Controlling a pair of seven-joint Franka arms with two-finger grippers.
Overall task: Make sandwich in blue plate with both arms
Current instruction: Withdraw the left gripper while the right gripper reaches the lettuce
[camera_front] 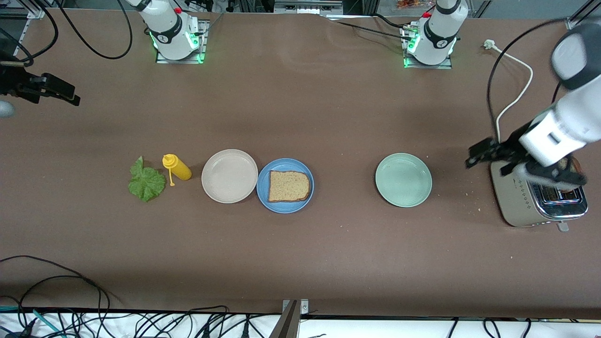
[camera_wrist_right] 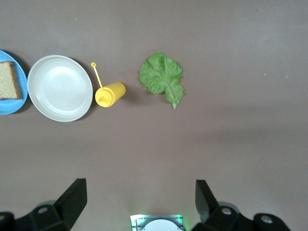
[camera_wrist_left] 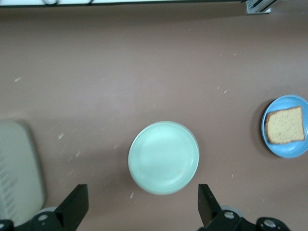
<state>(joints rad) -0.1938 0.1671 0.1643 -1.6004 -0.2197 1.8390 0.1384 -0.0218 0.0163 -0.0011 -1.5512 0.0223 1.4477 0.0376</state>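
The blue plate [camera_front: 285, 204] lies mid-table with one brown bread slice [camera_front: 288, 186] flat on it. A green lettuce leaf [camera_front: 146, 180] rests on the table toward the right arm's end. My right gripper [camera_front: 63, 93] hangs open and empty, high over that end of the table. Its wrist view shows the lettuce leaf [camera_wrist_right: 161, 77], the blue plate [camera_wrist_right: 10, 107] and the bread slice [camera_wrist_right: 7, 81] well ahead of the gripper [camera_wrist_right: 140, 204]. My left gripper [camera_front: 490, 155] is open and empty in the air beside the toaster. From its wrist, the gripper [camera_wrist_left: 143, 207], blue plate [camera_wrist_left: 288, 151] and bread [camera_wrist_left: 285, 125] are visible.
A beige plate [camera_front: 229, 176] touches the blue plate, with a yellow squeeze bottle [camera_front: 176, 167] lying between it and the lettuce. A pale green plate [camera_front: 403, 180] sits toward the left arm's end. A silver toaster [camera_front: 530, 202] stands at that end, partly under the left hand.
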